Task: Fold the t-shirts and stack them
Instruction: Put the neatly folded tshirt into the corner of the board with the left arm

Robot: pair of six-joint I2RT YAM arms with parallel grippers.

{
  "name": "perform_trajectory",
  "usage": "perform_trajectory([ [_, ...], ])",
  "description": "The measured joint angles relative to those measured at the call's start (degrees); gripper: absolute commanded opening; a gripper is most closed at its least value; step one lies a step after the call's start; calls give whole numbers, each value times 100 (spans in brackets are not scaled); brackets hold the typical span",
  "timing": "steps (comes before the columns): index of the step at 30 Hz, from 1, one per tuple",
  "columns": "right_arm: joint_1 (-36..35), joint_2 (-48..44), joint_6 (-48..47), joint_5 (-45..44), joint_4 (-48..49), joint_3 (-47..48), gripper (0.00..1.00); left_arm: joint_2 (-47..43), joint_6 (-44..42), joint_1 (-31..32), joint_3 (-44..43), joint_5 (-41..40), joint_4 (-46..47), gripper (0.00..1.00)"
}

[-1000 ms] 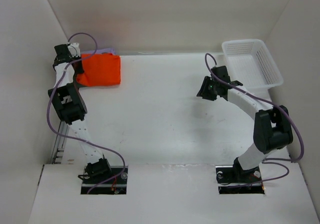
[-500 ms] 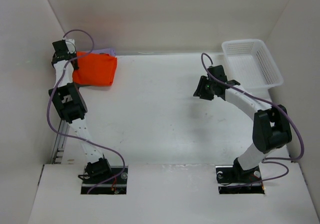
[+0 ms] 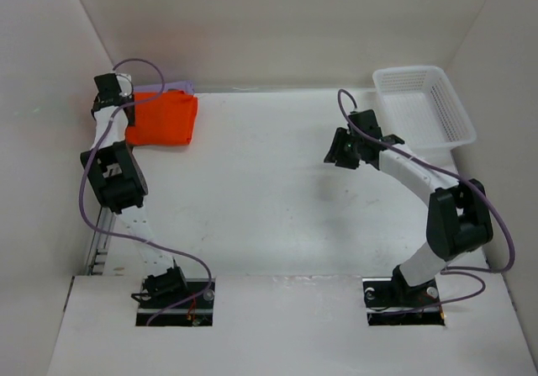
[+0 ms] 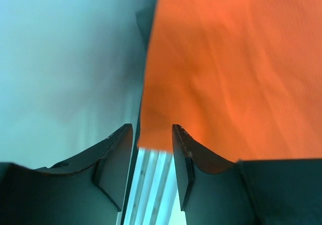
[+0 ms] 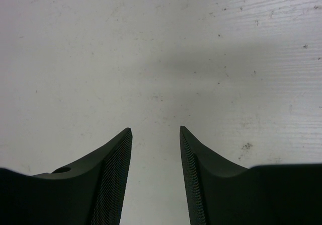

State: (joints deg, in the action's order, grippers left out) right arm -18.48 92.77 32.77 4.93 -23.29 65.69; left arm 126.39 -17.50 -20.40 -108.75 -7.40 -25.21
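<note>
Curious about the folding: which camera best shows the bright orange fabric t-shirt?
Top external: the bright orange fabric t-shirt shows nearly whole, folded. Left wrist shows only a blurred close-up of its edge; right wrist shows none.

Matt orange cloth t-shirt (image 4: 226,64)

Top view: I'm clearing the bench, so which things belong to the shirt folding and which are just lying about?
Part of the job: orange shirt; purple shirt, showing at its far edge.
Just lying about: white basket, at the far right corner.
</note>
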Motion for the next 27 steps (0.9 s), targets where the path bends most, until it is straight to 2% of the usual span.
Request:
perform_trajectory([
  [3, -76, -181, -7, -7, -50, -28, 55, -634, -136, 199, 514, 4, 55, 47],
  [4, -101, -264, -11, -9, -70, -48, 82, -935, -195, 306, 741, 52, 107, 50],
  [5, -118, -378, 2, -22, -87, -83, 100, -1261, -251, 424, 960, 127, 146, 53],
  [10, -188, -1113, -122, -258, -437, -304, 100, -3248, -426, 1248, 2033, 811, 140, 64],
  [16, -398, -2302, -140, -629, -1012, -850, 100, -5222, -498, 2529, 3718, 1891, -601, 65],
  [21, -953, -3348, 214, -739, -1368, -1620, 100, -6205, -507, 3738, 5528, 2616, -1412, 65],
  [24, -1193, -3880, 584, -741, -1506, -2092, 100, -6607, -450, 3748, 6310, 2929, -1679, 64],
  [27, -1384, -4284, 957, -758, -1661, -2459, 100, -6714, -348, 3534, 6596, 3145, -1823, 64],
])
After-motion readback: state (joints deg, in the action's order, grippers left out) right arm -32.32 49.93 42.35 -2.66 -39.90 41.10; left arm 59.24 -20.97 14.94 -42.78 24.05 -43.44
